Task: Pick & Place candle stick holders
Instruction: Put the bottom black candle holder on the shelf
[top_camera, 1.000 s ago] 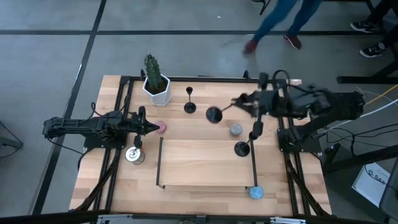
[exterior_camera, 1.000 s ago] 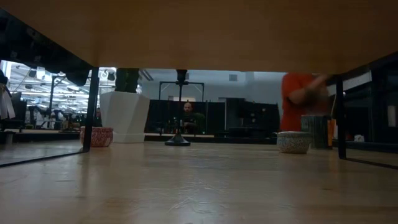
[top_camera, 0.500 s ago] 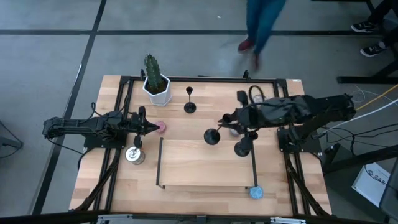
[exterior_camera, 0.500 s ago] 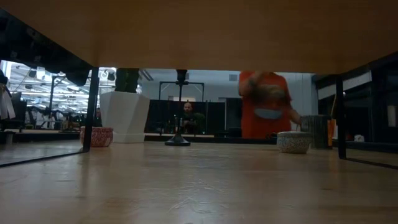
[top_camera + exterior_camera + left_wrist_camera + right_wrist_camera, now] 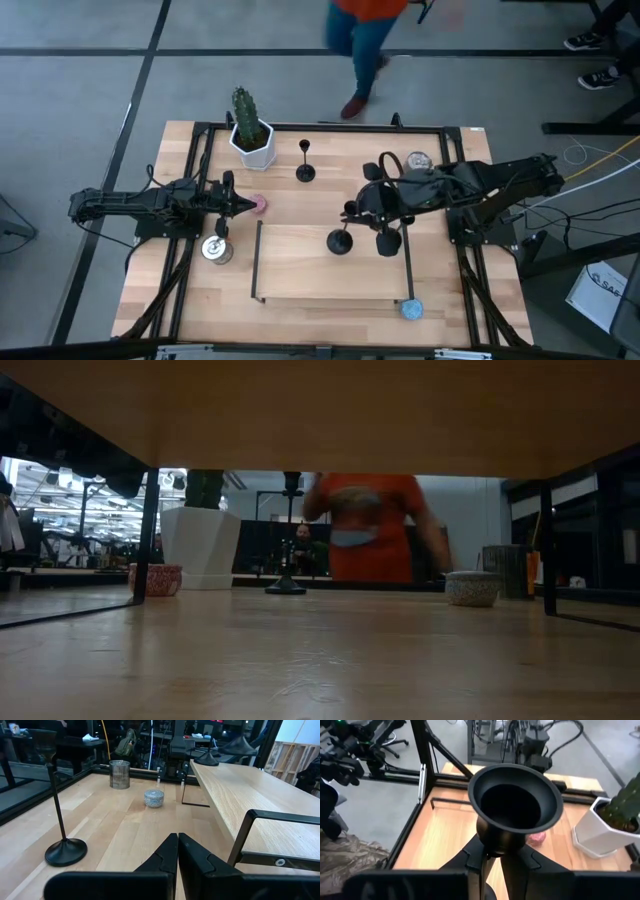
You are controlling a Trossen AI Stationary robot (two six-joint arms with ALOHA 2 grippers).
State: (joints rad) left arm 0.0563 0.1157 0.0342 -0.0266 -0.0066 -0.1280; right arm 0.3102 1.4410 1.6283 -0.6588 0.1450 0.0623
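Observation:
My right gripper [image 5: 356,212] hangs over the raised wooden shelf [image 5: 300,275], shut on one black candle stick holder [image 5: 340,241]. In the right wrist view that holder's cup [image 5: 515,802] faces the camera. A second holder [image 5: 388,240] stands by its base on the shelf, close to the right. The third holder [image 5: 305,172] stands by its base on the table behind the shelf and also shows in the left wrist view [image 5: 56,810]. My left gripper [image 5: 228,200] waits shut at the table's left, touching nothing. My right gripper pinches the holder's thin stem [image 5: 484,866] between its two fingers, just under the cup. The fingers come from the table's right, slanting downward, and lie across the stem. The holder is tilted, cup toward the wrist, with its round base [image 5: 239,746] low over the shelf.
A cactus in a white pot [image 5: 250,138] stands at the far left. Near my left gripper are a pink tin [image 5: 259,205] and a metal can [image 5: 215,248]. Another can [image 5: 417,160] sits far right, with a grey tin [image 5: 154,798] near it. A blue tin [image 5: 411,310] lies near right. A person in orange [image 5: 370,525] passes behind the table.
My right gripper has moved down and toward the table's left and near edges, tipping further downward. It has carried the holder from above the far table to over the shelf, beside the second holder. The person has walked leftward behind the table.

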